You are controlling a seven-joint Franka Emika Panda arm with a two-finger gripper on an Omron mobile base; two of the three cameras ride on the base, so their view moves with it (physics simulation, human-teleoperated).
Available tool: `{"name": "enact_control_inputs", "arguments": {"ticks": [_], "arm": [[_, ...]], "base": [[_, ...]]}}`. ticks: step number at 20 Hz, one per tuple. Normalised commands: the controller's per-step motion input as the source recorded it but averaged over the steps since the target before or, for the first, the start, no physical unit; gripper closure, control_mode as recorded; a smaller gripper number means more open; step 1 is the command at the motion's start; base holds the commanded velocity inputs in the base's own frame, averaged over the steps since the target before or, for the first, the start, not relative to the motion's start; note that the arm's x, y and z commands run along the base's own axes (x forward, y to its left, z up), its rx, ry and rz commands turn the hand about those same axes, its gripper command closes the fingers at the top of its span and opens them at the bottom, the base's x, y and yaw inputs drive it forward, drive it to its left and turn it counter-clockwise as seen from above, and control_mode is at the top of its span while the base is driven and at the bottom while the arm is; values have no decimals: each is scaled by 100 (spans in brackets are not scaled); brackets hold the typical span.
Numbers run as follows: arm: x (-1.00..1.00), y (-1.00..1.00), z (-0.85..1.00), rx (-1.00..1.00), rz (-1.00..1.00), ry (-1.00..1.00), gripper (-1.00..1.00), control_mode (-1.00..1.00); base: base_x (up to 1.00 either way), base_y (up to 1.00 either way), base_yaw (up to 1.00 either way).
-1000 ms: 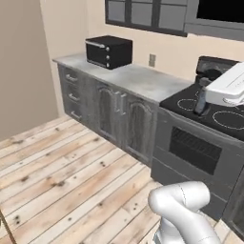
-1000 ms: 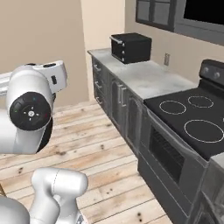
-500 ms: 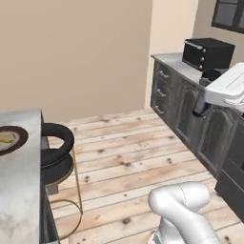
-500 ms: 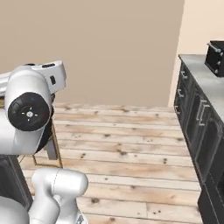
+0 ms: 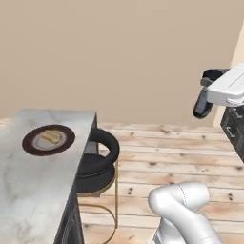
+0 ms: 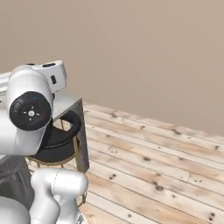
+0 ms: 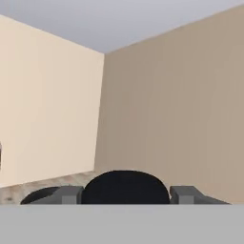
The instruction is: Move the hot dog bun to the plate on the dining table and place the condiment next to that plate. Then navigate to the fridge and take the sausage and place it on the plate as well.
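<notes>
The brown-rimmed plate (image 5: 28, 143) lies on the marble dining table (image 5: 28, 195) at the left of the left base view, with the tan hot dog bun (image 5: 49, 137) resting in its cream centre. High at the right, well away from the table, my gripper (image 5: 204, 99) hangs shut on a dark object, the condiment (image 5: 202, 106). In the hand view its rounded black top (image 7: 126, 187) sits between my two grey fingertips (image 7: 71, 195), and my gripper (image 7: 126, 196) faces a bare wall corner.
A black cushioned stool (image 5: 97, 159) on thin brass legs stands against the table's end, also visible as the stool (image 6: 57, 135) beside the table corner (image 6: 70, 105). Wooden floor stretches toward a beige wall. A dark cabinet edge (image 5: 234, 131) shows at far right.
The whole picture has swung as the base turned: the counters, stove and microwave slid out to the right, and the dining table with plate and stool came in. The grip is unchanged.
</notes>
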Motion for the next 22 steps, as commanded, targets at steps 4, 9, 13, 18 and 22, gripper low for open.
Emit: {"name": "enact_control_inputs", "arguments": {"ticks": [4, 9, 13, 18, 22], "arm": [[0, 0, 0, 0, 0, 0, 100, 100], [0, 0, 0, 0, 0, 0, 100, 100], [0, 0, 0, 0, 0, 0, 100, 100], [0, 0, 0, 0, 0, 0, 100, 100], [0, 0, 0, 0, 0, 0, 100, 100]], "base": [[67, -28, 64], [6, -9, 82], [0, 0, 93], [10, -4, 87], [68, -49, 57]]}}
